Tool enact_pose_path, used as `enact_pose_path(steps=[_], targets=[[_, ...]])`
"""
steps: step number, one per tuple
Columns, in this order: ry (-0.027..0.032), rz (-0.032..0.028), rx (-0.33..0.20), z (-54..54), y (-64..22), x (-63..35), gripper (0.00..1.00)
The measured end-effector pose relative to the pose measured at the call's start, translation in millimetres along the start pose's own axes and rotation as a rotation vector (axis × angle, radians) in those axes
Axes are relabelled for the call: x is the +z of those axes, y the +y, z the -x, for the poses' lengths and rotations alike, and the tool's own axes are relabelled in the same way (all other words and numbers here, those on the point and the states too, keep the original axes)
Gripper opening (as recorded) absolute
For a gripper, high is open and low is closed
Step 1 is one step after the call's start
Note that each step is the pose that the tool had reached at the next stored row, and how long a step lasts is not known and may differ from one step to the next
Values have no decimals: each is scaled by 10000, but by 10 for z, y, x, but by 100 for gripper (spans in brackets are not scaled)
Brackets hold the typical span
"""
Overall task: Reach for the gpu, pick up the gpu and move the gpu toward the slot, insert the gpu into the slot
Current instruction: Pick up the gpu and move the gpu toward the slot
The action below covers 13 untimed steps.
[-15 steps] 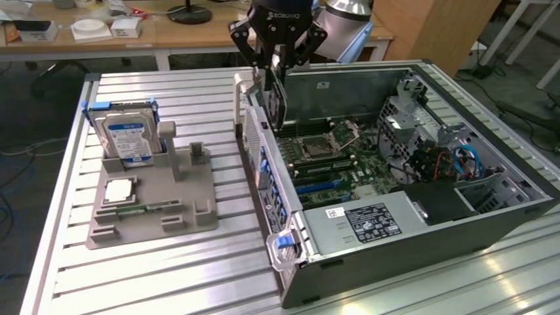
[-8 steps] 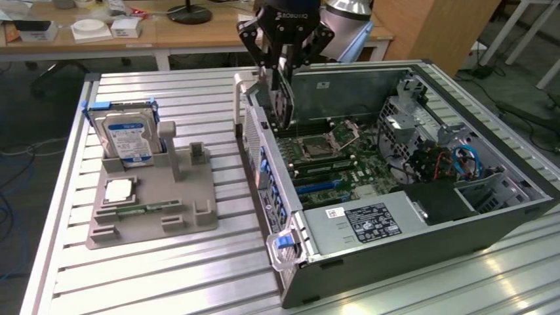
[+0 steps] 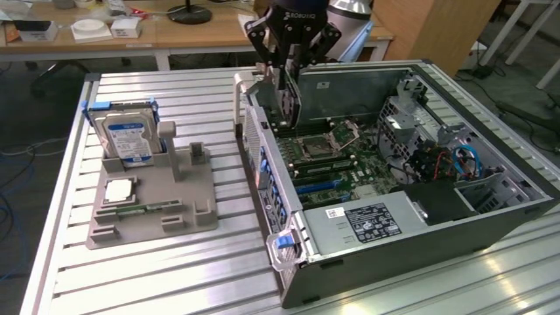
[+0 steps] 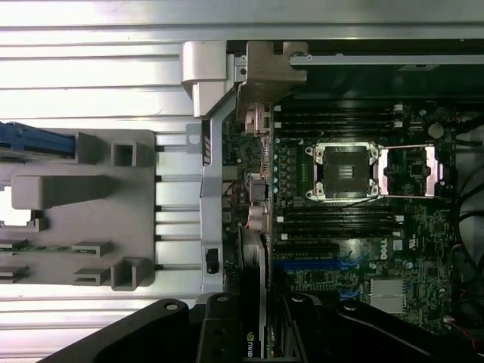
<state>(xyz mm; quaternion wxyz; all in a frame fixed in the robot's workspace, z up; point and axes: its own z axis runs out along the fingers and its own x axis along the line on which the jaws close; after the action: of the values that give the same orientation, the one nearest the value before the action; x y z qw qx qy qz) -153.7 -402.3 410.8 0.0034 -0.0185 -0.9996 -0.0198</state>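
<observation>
One gripper (image 3: 285, 71) hangs over the open computer case (image 3: 385, 256), its fingers clamped on the gpu (image 3: 292, 98), which stands on edge with its long side pointing down into the case. In the wrist view the card (image 4: 254, 302) runs between the two black fingers (image 4: 219, 329) (a green logo shows on its upper edge). It sits just inside the case's perforated rear wall, above the motherboard (image 3: 350, 157) and apart from it.

Room around the card is tight on the rear-wall side. It is freer toward the middle of the case, where the silver processor socket (image 3: 343, 134) lies with dark memory slots on either side. The slot (image 3: 317, 187), a blue strip on the board, lies between the socket and the grey power supply (image 3: 368, 220) at the case's near end. In the wrist view the slot (image 4: 310, 265) is beside the card's line, not under it.

Elsewhere in the case, blue cables (image 3: 468, 161) curl in the bay on the side away from the rear wall.

The case rests on a ribbed aluminium table (image 3: 175, 275). Beside the case's rear wall, on the exterior view's left, a grey fixture tray (image 3: 157, 197) holds an upright hard drive (image 3: 128, 134) and a flat processor chip (image 3: 118, 190). A wooden desk (image 3: 201, 33) stands beyond the table.
</observation>
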Motion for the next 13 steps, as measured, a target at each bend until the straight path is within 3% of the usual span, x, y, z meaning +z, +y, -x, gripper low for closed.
enact_pose_path(steps=[13], targets=[[9, 7, -81, 192, 7, -1, 27]])
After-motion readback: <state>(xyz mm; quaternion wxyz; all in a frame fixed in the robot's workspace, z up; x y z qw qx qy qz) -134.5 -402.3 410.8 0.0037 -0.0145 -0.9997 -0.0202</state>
